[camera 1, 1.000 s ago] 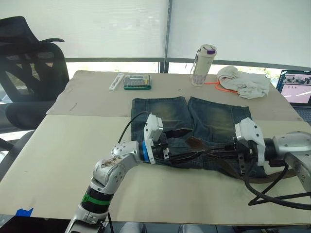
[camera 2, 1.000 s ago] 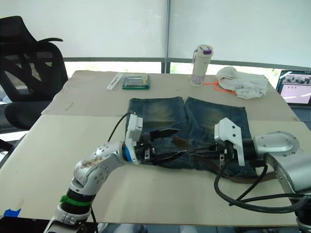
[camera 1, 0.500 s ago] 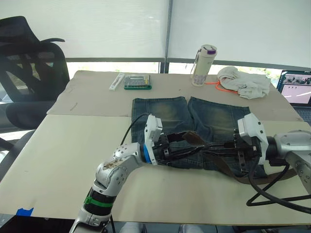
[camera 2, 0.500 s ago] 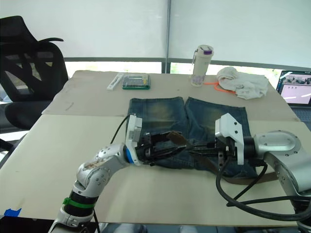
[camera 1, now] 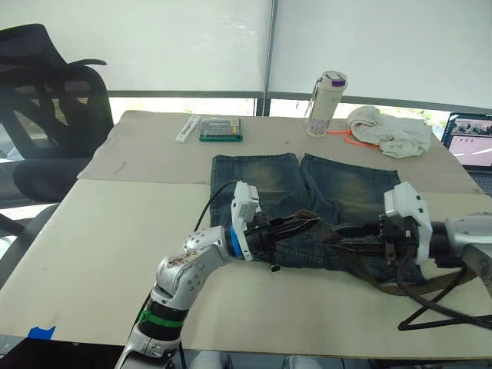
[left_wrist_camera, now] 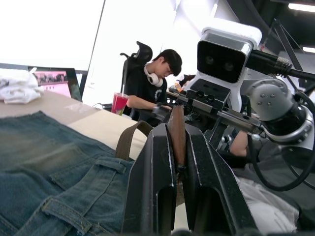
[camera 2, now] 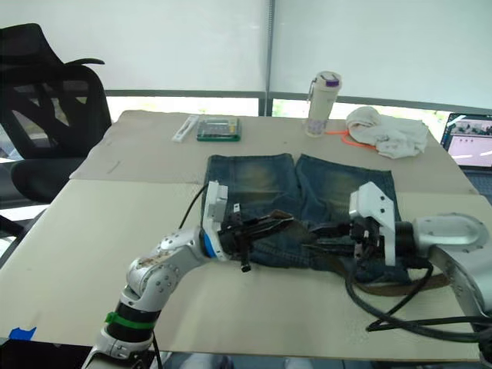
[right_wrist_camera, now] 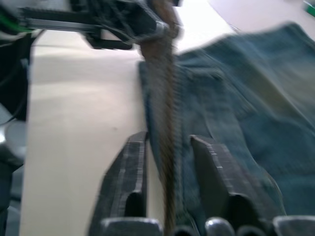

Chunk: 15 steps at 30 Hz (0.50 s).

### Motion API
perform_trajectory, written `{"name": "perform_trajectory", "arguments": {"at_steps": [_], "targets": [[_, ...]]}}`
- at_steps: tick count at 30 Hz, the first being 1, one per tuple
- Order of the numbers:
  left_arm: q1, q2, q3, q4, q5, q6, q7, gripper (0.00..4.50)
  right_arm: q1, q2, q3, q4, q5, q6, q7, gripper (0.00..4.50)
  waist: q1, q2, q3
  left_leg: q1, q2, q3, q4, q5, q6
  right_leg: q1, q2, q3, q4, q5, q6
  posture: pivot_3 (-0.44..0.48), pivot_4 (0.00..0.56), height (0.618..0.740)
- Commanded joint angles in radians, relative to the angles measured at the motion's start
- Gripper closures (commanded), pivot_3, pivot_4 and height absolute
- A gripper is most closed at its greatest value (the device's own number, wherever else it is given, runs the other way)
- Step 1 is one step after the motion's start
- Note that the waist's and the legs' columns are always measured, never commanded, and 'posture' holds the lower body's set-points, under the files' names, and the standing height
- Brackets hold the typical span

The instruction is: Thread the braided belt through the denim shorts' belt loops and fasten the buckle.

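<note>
Your braided belt (camera 1: pixel 338 234) runs side to side above the waistband of the denim shorts (camera 1: pixel 307 192), its long axis stretched from one claw to the other. Past the right claw it trails on toward your right across the tabletop (camera 1: pixel 100 231), lying as a dark brown loop by the shorts' right corner. The shorts lie flat, waistband toward you, legs pointing away at the window.

Your left claw (camera 1: pixel 304 225) has its two fingers clamped on the belt's end, just above the waistband near the middle of the shorts. The left wrist view shows this best: the brown strap (left_wrist_camera: pixel 176 135) stands squeezed between the black fingers (left_wrist_camera: pixel 155 172), and beyond it the strap curves down behind the denim, away from the right arm's camera housing. That view also shows a belt loop (left_wrist_camera: pixel 110 164) on the waistband, close beside the claw, and a seated person (left_wrist_camera: pixel 152 81) with headphones round the neck far behind.

Your right claw (camera 1: pixel 361 234) faces the left one across the shorts. In the right wrist view the strap (right_wrist_camera: pixel 162 108) passes lengthwise between the two fingers (right_wrist_camera: pixel 130 182) with a gap on each side, so that claw is parted and not pinching it.

Farther off on the tabletop stand a bottle (camera 1: pixel 323 104) with a purple cap, an off-white cloth bundle (camera 1: pixel 388 131), and a green case (camera 1: pixel 221 128).
</note>
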Motion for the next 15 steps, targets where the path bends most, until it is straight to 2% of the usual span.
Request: {"name": "perform_trajectory", "arguments": {"at_steps": [1,5,7,9,12,15], "targets": [[-0.038,-0.064,0.019,0.008,-0.044,0.027,0.055,4.5,0.021,0.045,-0.205,-0.024,0.1,0.08,-0.12,1.37,-0.002,0.0,0.0,0.0,0.0,0.0,0.0,-0.001,0.001,0.0,0.0,0.001,0.0,0.0,0.0,0.0,0.15,0.737],[-0.061,-0.105,0.041,0.032,-0.08,0.081,0.099,4.5,0.125,0.07,-0.375,-0.126,0.341,0.253,-0.181,0.06,-0.005,0.0,0.0,0.0,0.0,0.0,-0.001,-0.002,0.003,-0.001,0.0,0.002,0.0,0.0,0.0,0.0,0.15,0.737],[-0.082,-0.142,0.078,0.052,-0.133,0.127,0.147,4.5,0.211,0.125,-0.403,-0.212,0.495,0.291,-0.247,0.02,-0.005,0.0,0.0,0.0,0.0,-0.001,-0.002,-0.002,0.003,-0.001,0.001,0.002,0.0,0.0,0.0,0.0,0.15,0.737],[-0.1,-0.168,0.109,0.069,-0.172,0.162,0.183,4.5,0.275,0.202,-0.367,-0.285,0.602,0.284,-0.342,0.02,-0.006,0.0,0.0,0.0,0.001,-0.002,-0.002,-0.002,0.003,0.0,0.001,0.002,0.0,0.0,0.0,0.0,0.15,0.737],[-0.12,-0.184,0.137,0.081,-0.205,0.198,0.21,4.5,0.328,0.321,-0.246,-0.35,0.6,0.247,-0.48,0.02,-0.009,0.0,0.0,0.0,0.0,-0.002,-0.002,-0.003,0.004,0.0,0.001,0.004,0.001,0.0,0.001,0.0,0.15,0.737],[-0.131,-0.189,0.16,0.081,-0.239,0.224,0.228,4.5,0.335,0.455,-0.089,-0.372,0.505,0.199,-0.599,0.02,-0.012,0.0,0.0,0.001,-0.001,-0.001,-0.001,-0.003,0.005,-0.001,0.002,0.008,0.001,0.0,0.001,0.0,0.15,0.737]]}}
